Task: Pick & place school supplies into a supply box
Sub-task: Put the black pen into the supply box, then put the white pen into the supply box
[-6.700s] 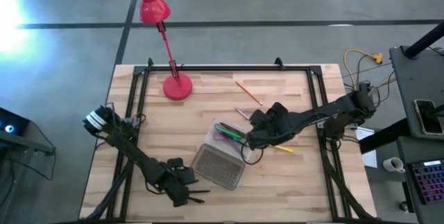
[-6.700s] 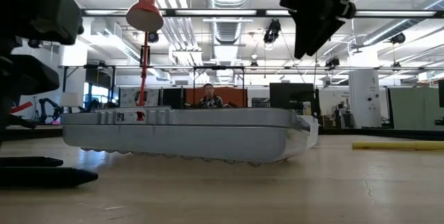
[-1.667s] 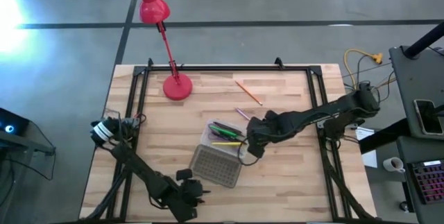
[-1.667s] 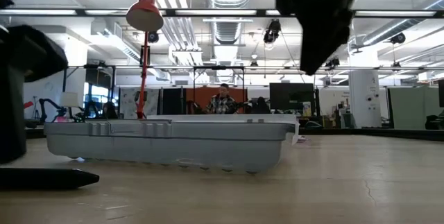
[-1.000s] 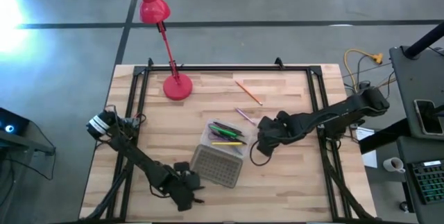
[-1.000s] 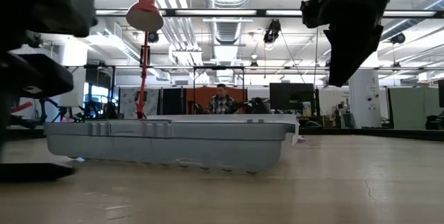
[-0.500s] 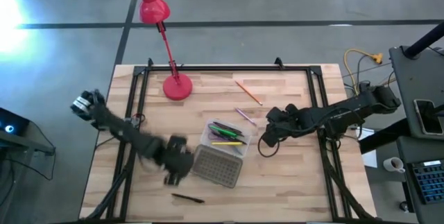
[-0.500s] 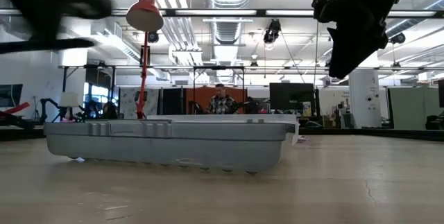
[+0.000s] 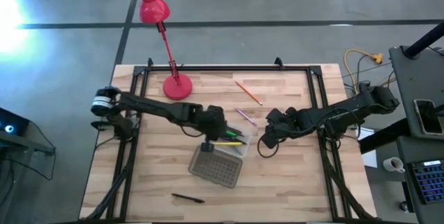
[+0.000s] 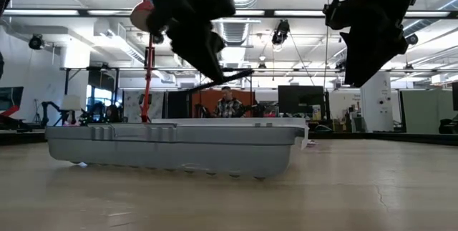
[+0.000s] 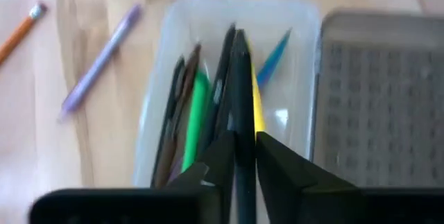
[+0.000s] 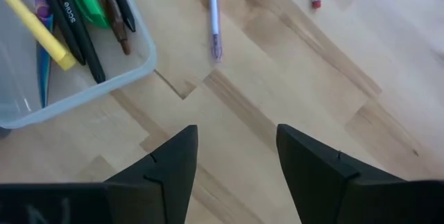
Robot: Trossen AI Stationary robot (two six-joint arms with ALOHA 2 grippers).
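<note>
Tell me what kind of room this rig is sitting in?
Probably an open-plan lab or workshop, not a classroom: the low view shows exposed ceiling ducts, a seated person at desks far behind the supply box, and the wooden table stands on a bare concrete floor.

Showing a pale wood-grain table (image 9: 291, 182) edged by a black frame. Carrying a red desk lamp (image 9: 166, 44) near its far-left corner. Holding a translucent supply box (image 11: 291, 57) with a grey gridded lid (image 9: 217, 166), containing green marker (image 11: 196, 109), yellow pencil (image 12: 38, 26) and black pens (image 12: 66, 19). Lying outside: purple pencil (image 9: 244, 116), orange pencil (image 9: 248, 92), black pen (image 9: 187, 197).
</note>
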